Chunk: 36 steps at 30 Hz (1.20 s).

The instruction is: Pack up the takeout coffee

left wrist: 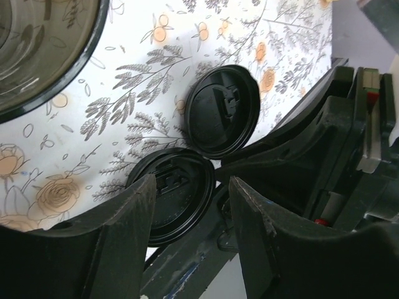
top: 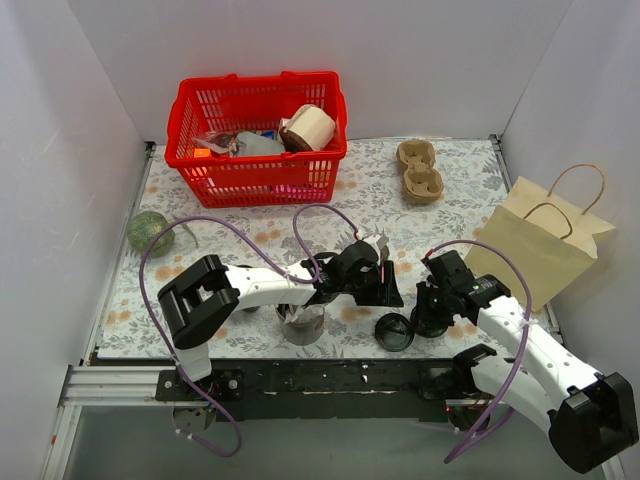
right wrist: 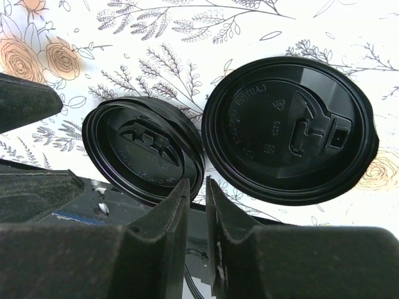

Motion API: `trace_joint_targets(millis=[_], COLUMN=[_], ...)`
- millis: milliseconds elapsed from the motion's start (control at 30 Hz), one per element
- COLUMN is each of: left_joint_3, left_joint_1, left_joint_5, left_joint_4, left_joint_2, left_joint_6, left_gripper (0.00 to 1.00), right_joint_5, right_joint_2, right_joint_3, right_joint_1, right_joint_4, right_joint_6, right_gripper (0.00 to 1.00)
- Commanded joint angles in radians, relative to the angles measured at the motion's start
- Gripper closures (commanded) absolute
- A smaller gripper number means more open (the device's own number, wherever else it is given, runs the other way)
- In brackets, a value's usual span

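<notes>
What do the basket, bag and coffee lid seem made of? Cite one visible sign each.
Basket: probably plastic, red and slightly glossy; moulded lattice walls.
Bag: likely brown paper, matte; creases and folded edges.
Coffee lid: likely thin plastic, black and shiny; embossed lettering, moulded sip tab.

left arm (top: 265, 285): extends rightward from its base at the near left, held low and nearly level. left pincer (left wrist: 192, 187): fingers spread well apart. right arm (top: 520, 335): reaches up-left from the near right base. right pincer (right wrist: 197, 187): fingers almost together, thin slit between.
</notes>
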Motion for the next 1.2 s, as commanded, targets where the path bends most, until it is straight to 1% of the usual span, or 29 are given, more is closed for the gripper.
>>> trace_joint_targets(millis=[0, 233, 300, 467, 533, 633, 667, 700, 867, 1067, 1167], left_joint_3=[-0.025, -0.061, -0.059, -0.044, -0.041, -0.039, -0.035, -0.035, -0.03, -0.024, -0.009], left_joint_1=[-0.005, -0.006, -0.011, -0.023, -0.026, -0.028, -0.028, -0.028, -0.029, -0.028, -0.029], left_joint_5=[-0.009, 0.025, 0.031, 0.043, 0.043, 0.048, 0.054, 0.054, 0.074, 0.1, 0.115], left_joint_4=[-0.09, -0.106, -0.104, -0.104, -0.106, -0.106, -0.104, -0.104, -0.089, -0.061, -0.049], left_joint_2=[-0.063, -0.062, -0.057, -0.04, -0.036, -0.026, -0.023, -0.02, -0.023, -0.049, -0.048], left_joint_6=[0.063, 0.067, 0.067, 0.076, 0.078, 0.078, 0.078, 0.078, 0.083, 0.093, 0.101], left_gripper=[0.5, 0.5, 0.5, 0.5, 0.5, 0.51, 0.51, 0.51, 0.5, 0.45, 0.44], right_joint_5=[-0.03, -0.016, -0.021, 0.002, 0.002, 0.01, 0.01, 0.008, 0.017, 0.082, 0.125], right_joint_2=[0.009, 0.054, 0.054, 0.075, 0.072, 0.072, 0.075, 0.077, 0.052, 0.013, 0.002], right_joint_3=[-0.017, -0.023, -0.026, -0.035, -0.04, -0.043, -0.044, -0.038, -0.005, 0.081, 0.12], right_joint_1=[0.001, 0.001, 0.001, 0.001, 0.001, -0.001, 0.001, -0.001, 0.001, 0.001, 0.001], right_joint_4=[0.061, 0.086, 0.097, 0.088, 0.092, 0.101, 0.1, 0.097, 0.069, -0.044, -0.095], right_joint_6=[-0.011, -0.019, -0.016, -0.01, -0.01, -0.008, -0.007, -0.004, 0.019, 0.088, 0.111], right_gripper=[0.75, 0.75, 0.78, 0.8, 0.84, 0.89, 0.95, 0.99, 0.99, 0.99, 0.99])
